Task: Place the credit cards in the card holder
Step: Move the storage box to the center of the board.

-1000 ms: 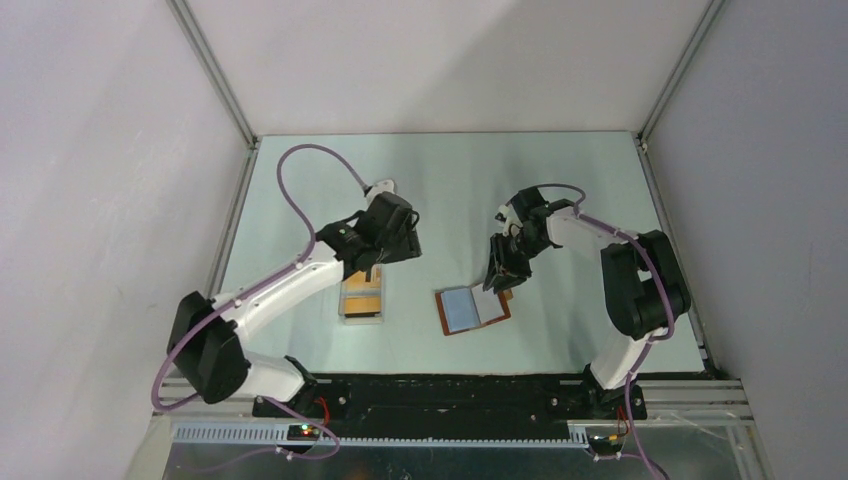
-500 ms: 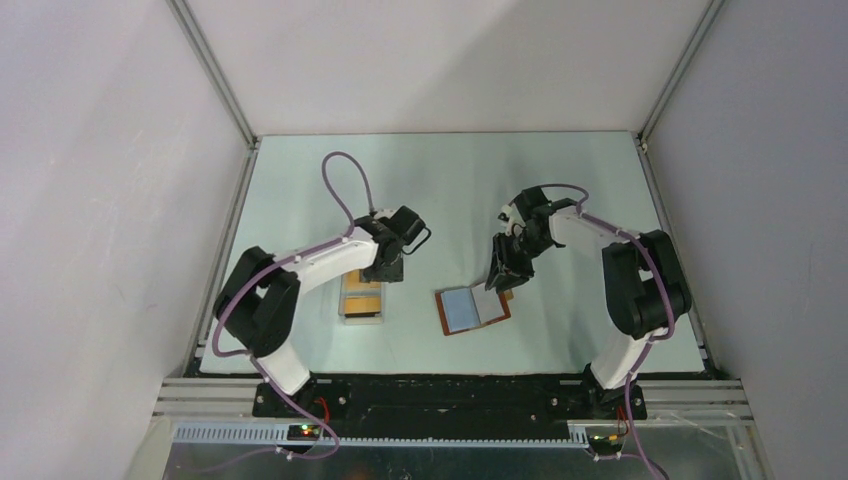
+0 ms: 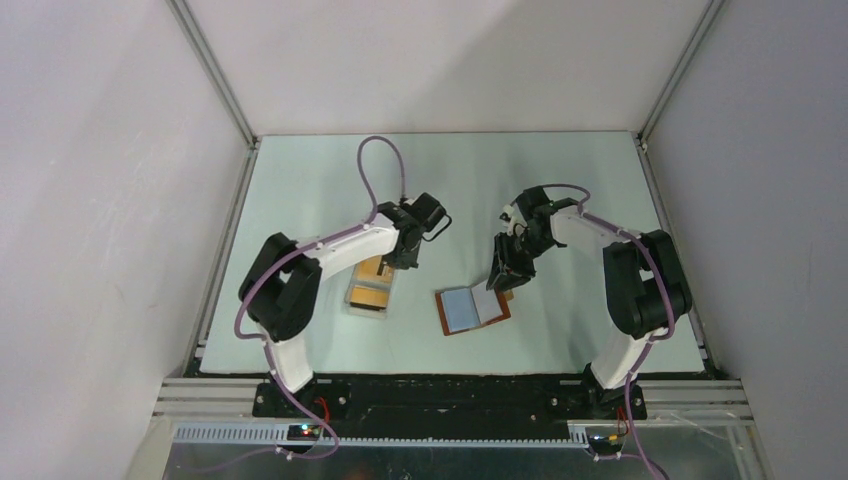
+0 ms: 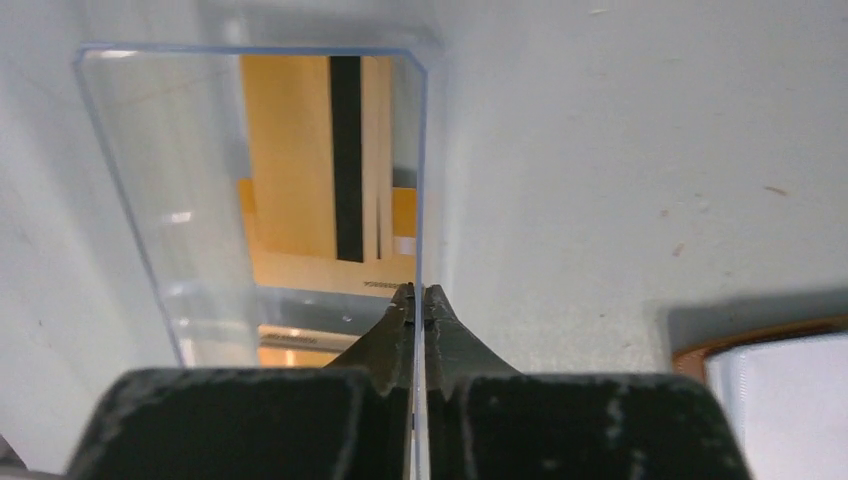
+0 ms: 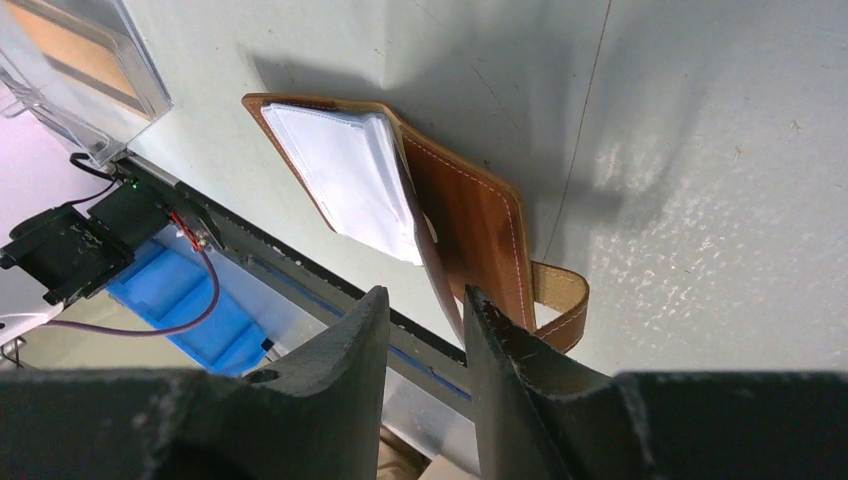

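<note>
Several orange-gold credit cards (image 4: 290, 150), one showing a dark stripe, lie inside a clear plastic box (image 3: 367, 296) left of centre. My left gripper (image 4: 417, 293) is shut on the box's thin clear right wall (image 4: 421, 180), about midway along it in the top view. The brown card holder (image 3: 471, 310) lies open right of the box, grey-blue pockets up. My right gripper (image 5: 425, 295) hovers open over its right flap (image 5: 470, 220), which rises up against the inner face of the right finger (image 5: 495, 330). The snap tab (image 5: 560, 300) sticks out beside it.
Aluminium frame posts and grey walls close in the table on the left, back and right (image 3: 232, 210). A black rail (image 3: 440, 392) with both arm bases runs along the near edge. Bare tabletop lies behind both grippers (image 3: 460, 170).
My left arm folded in and its gripper came down to the box's right side, then shut on the wall. The box shifted and tilted slightly. The right gripper stayed put.
</note>
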{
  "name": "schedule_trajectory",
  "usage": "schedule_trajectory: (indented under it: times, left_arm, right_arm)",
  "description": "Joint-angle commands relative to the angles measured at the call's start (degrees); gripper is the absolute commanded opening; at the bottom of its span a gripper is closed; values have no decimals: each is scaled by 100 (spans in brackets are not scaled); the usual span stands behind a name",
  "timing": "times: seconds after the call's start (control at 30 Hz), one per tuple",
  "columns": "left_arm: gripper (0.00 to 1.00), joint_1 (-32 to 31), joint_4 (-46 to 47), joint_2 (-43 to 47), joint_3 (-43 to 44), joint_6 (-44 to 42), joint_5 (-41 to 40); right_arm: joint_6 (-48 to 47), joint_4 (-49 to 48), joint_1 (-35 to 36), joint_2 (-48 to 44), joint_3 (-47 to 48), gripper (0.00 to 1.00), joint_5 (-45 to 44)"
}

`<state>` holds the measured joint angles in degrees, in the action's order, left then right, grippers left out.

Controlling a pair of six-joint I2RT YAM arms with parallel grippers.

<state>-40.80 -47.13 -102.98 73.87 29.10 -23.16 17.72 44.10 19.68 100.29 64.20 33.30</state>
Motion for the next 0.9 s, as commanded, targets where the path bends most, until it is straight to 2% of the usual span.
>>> schedule_trajectory:
  times: [0.0,0.27,0.33,0.37,0.4,0.43,0.5,0.63,0.77,0.87]
  left_arm:
    - [0,-206,145,-242,461,-743,121]
    - [0,-572,252,-390,740,-1699,252]
    - [7,-593,308,-282,709,-1727,267]
    - [17,-595,362,-161,673,-1676,296]
    - [22,-589,407,-91,656,-1638,313]
    - [31,-593,501,103,616,-1544,369]
    - [40,-596,730,453,490,-1349,450]
    - [53,-553,1298,1212,124,-811,677]
    - [57,-199,1693,1869,-409,98,1159]
    - [59,177,2348,2333,-1260,1048,1726]
  right_arm:
    - [-104,121,-45,-83,106,38,-14]
    - [-118,218,-61,-124,104,38,-108]
    - [-110,229,-63,-129,99,38,-141]
    - [-108,235,-66,-141,101,38,-145]
    - [-105,237,-56,-159,101,38,-143]
    - [-94,239,-58,-172,101,38,-145]
    - [-68,233,-41,-225,104,38,-137]
    - [-6,202,-28,-367,101,38,-95]
    - [36,187,-8,-509,115,38,-38]
    - [54,180,17,-597,184,38,-5]
